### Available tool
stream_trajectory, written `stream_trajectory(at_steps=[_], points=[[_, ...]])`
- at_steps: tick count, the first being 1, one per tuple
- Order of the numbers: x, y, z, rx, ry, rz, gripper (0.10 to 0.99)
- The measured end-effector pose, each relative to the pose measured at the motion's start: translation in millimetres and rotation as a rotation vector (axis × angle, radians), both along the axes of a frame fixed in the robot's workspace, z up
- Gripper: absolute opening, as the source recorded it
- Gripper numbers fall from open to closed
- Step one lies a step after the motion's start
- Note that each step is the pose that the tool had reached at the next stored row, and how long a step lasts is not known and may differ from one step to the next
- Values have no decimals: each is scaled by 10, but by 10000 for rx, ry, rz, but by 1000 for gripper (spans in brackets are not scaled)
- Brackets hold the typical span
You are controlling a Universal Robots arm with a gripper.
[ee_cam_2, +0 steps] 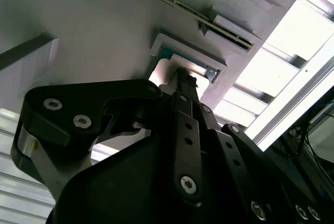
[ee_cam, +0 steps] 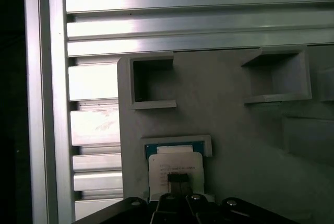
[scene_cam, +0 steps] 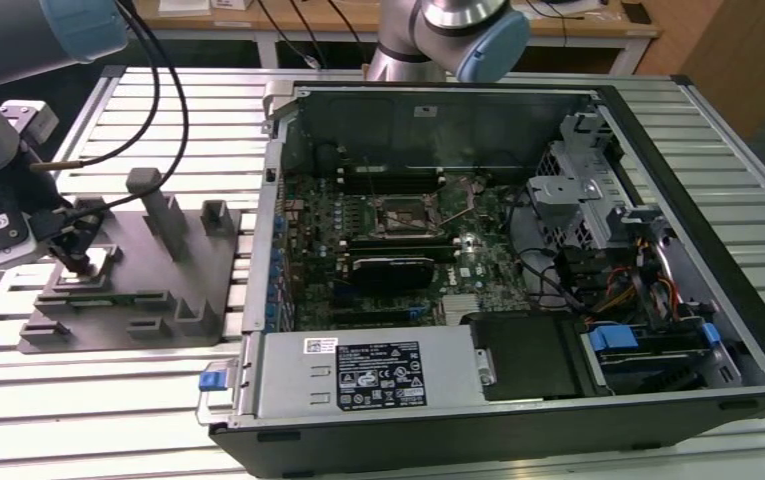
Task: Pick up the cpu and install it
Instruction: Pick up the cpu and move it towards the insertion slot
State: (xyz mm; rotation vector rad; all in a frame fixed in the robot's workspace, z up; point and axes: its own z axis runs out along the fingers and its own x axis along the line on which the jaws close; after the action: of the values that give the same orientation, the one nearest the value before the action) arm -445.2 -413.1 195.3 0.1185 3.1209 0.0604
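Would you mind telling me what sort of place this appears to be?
Probably a robotics lab workbench: an open computer case lies on a slatted aluminium table, beside a grey fixture block seating the cpu.

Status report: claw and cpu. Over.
Claw low over the cpu, right at its top. Cpu lying in its recess on the grey fixture block, not lifted. Nothing between claw and cpu.
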Motion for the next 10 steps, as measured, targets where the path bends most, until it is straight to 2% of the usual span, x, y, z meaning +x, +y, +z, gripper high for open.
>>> stream_trajectory(at_steps=[1,3,4,6,7,8,9,10], points=[[-1,0,0,0,1,0,114],[-2,0,0,0,0,0,231],[-2,0,0,0,0,0,231],[-3,0,0,0,0,0,349],[-3,0,0,1,0,0,349],[-4,0,0,0,0,0,408],[-4,0,0,0,0,0,408],[-4,0,0,1,0,0,525]])
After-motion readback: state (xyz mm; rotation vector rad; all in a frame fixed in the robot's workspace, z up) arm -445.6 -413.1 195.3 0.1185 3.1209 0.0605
